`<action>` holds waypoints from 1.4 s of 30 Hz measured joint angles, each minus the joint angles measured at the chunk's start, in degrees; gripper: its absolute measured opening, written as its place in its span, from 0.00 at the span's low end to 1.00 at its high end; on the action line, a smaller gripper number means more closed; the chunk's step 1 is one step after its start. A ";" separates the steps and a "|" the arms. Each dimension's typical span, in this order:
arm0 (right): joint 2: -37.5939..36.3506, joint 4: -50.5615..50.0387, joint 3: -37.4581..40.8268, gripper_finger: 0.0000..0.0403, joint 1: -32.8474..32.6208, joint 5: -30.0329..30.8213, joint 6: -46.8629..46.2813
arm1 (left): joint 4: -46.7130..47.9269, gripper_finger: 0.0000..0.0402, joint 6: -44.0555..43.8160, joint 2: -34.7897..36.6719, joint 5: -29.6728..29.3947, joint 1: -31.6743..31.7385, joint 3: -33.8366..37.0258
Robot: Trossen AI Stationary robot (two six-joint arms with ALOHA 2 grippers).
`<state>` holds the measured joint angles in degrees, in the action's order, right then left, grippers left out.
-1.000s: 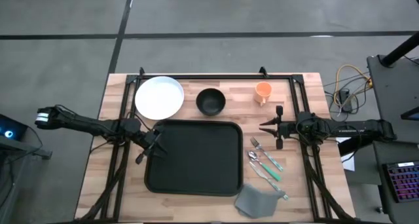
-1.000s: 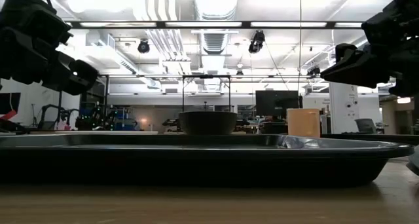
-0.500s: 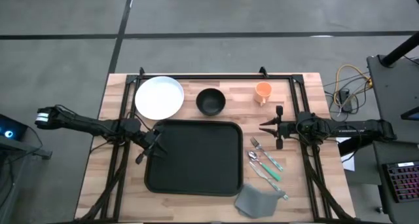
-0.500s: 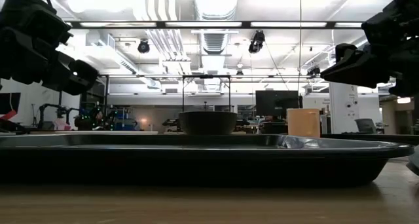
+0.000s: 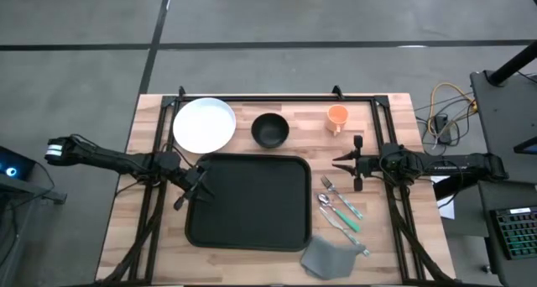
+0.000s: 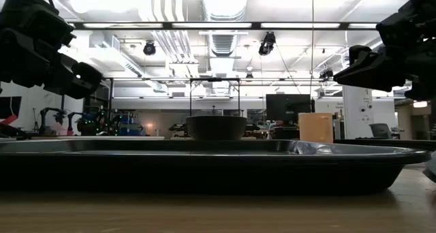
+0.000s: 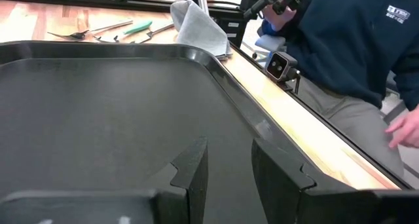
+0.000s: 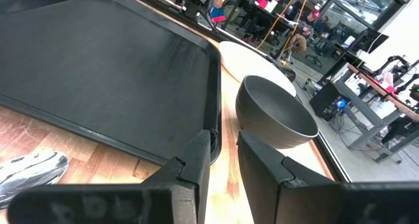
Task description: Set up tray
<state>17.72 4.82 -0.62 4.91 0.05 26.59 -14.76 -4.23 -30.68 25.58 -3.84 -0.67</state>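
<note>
The black tray [image 5: 247, 201] lies flat on the middle of the wooden table, also in the low view [image 6: 204, 161]. My left gripper [image 5: 198, 189] hovers over the tray's left rim, open by a narrow gap [image 7: 229, 145], with the tray floor [image 7: 98, 106] below it. My right gripper [image 5: 339, 161] hangs above the table between the tray's right rim and the orange cup [image 5: 337, 117], also open by a narrow gap [image 8: 224, 135]. It looks across the tray [image 8: 98, 54]. Neither holds anything.
A white plate [image 5: 204, 124], a black bowl [image 5: 270, 129] and the orange cup stand along the far side. A fork, spoon and knife [image 5: 340, 210] lie right of the tray, a grey napkin [image 5: 329, 255] near its right front corner. A person [image 7: 347, 47] sits at the near edge.
</note>
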 joint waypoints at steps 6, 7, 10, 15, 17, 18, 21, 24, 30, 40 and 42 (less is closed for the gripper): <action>0.00 0.00 0.00 0.17 0.00 0.00 0.00 | 0.00 0.25 0.00 0.00 0.00 0.00 0.04; 0.00 0.00 0.00 0.17 0.00 0.00 -0.01 | 0.00 0.25 0.00 0.00 0.00 0.00 0.02; 0.00 0.00 0.00 0.17 0.00 0.00 0.00 | 0.00 0.25 0.00 -0.01 0.00 0.00 0.01; 0.00 0.04 0.00 0.17 0.00 0.00 0.00 | 0.00 0.25 0.00 0.00 0.00 0.00 0.04; 0.00 0.04 0.00 0.17 0.00 0.00 0.00 | 0.00 0.25 0.00 -0.02 0.00 0.00 0.00; 0.00 0.04 0.00 0.17 0.00 0.00 0.00 | 0.00 0.25 0.00 0.00 0.00 0.00 0.00; 0.00 0.05 0.00 0.17 0.00 -0.02 -0.05 | 0.00 0.25 0.00 -0.01 0.00 0.00 0.05; 0.00 0.09 0.00 0.17 0.00 -0.04 -2.64 | 0.00 0.25 0.00 -0.01 0.00 0.00 0.07; -0.02 2.49 0.00 0.17 0.00 -0.04 -13.18 | 0.00 0.25 0.00 -0.01 0.00 0.00 0.02; 0.07 6.83 0.00 0.17 0.00 -0.07 -35.26 | 0.00 0.25 0.00 -0.02 0.00 0.00 0.01; 0.09 8.81 0.00 0.17 0.02 -0.01 -35.75 | 0.00 0.25 0.00 -0.01 0.00 0.00 0.02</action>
<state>17.80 13.63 -0.62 4.93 0.04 -9.16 -14.76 -4.23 -30.68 25.58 -3.84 -0.65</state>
